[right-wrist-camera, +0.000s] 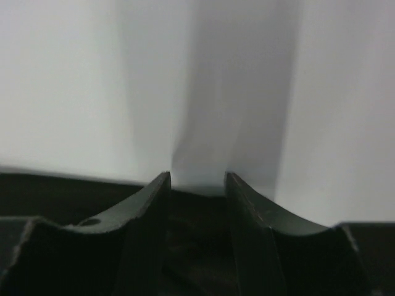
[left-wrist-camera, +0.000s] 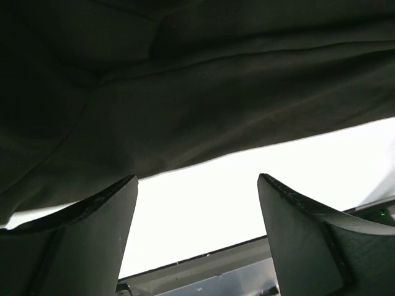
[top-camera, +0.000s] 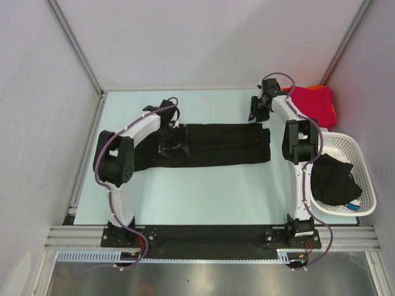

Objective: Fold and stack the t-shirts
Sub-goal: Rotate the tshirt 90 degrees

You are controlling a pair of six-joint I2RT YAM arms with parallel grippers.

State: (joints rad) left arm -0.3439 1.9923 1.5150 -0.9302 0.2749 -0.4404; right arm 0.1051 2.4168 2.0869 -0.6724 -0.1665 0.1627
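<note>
A black t-shirt [top-camera: 222, 145] lies folded into a long band across the middle of the table. My left gripper [top-camera: 170, 145] is over its left part. In the left wrist view the gripper [left-wrist-camera: 197, 180] is open and empty, and the black cloth [left-wrist-camera: 203, 86] fills the view beyond the fingertips [left-wrist-camera: 92, 240]. My right gripper [top-camera: 256, 112] is at the band's far right corner. In the right wrist view it [right-wrist-camera: 196, 179] stands part open over the edge of the black cloth [right-wrist-camera: 49, 191]. A crimson red shirt [top-camera: 311, 102] lies on an orange one [top-camera: 334, 112] at the back right.
A white lattice basket [top-camera: 361, 185] stands at the right edge with another black shirt [top-camera: 333, 179] in it. The pale table [top-camera: 216, 191] ends at a metal rail at the front. Grey walls close in the left, back and right.
</note>
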